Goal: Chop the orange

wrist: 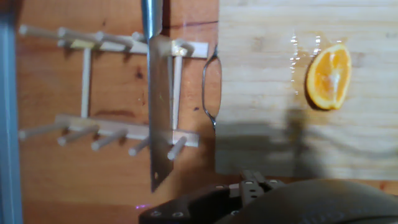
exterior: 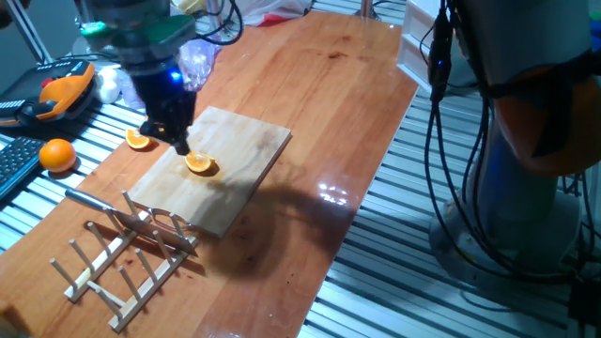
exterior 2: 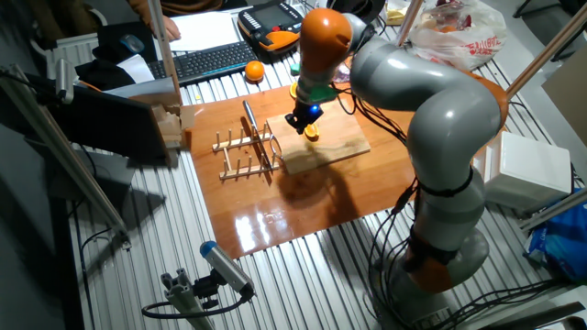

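Orange wedge [exterior: 200, 164] lies cut face up on the wooden cutting board [exterior: 239, 174], toward the board's far-left part in one fixed view; in the hand view the wedge [wrist: 329, 76] sits at the upper right on pale wood grain, with a wet patch just beside it. Gripper [exterior: 180, 143] hangs directly over the wedge, tip well clear above it. No held object is visible. Finger spread cannot be told: the fingertips are dark and merge in both fixed views, and the hand view shows only the dark housing along the bottom edge. Board rests on the brown table [exterior: 357, 113]. A second wedge [exterior: 138, 140] lies on the table just left of the board. A knife [wrist: 158, 99] lies across the wooden dowel rack [exterior: 127, 258], blade pointing down in the hand view, near the board's edge. A whole orange [exterior: 56, 154] sits well apart on the slatted surface at left.
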Available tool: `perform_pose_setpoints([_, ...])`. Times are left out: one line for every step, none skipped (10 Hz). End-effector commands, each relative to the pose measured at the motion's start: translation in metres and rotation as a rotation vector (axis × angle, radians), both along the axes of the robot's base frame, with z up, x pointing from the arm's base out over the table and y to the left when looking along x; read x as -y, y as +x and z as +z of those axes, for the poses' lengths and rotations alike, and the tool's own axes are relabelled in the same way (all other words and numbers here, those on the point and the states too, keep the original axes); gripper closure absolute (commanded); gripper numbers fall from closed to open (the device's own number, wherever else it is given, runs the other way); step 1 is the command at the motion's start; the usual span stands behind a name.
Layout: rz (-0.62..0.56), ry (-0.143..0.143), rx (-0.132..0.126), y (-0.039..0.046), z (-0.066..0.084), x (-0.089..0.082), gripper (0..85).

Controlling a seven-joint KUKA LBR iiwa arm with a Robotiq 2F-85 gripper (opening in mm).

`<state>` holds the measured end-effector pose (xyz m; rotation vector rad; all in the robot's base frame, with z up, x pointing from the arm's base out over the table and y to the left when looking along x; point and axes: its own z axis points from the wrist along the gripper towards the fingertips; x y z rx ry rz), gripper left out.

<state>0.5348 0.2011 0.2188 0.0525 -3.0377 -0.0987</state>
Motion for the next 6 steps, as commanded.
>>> perform_pose_setpoints([-0.034,-0.009,0.006,0.004,0.0,-0.031,85.0])
perform_pose_setpoints([-0.034,-0.046,0.041,0.0092,-0.003,-0.047,85.0])
perform_pose_setpoints([-0.024,-0.062,0.061,0.0139,-0.007,-0.058,68.0])
perform_pose_setpoints([-0.018,-0.092,0.082,0.0191,-0.013,-0.07,68.0])
perform_pose_setpoints([-0.014,-0.119,0.083,0.024,-0.018,-0.078,51.0])
perform_pose_setpoints([-0.02,-0.124,0.076,0.0291,-0.024,-0.083,51.0])
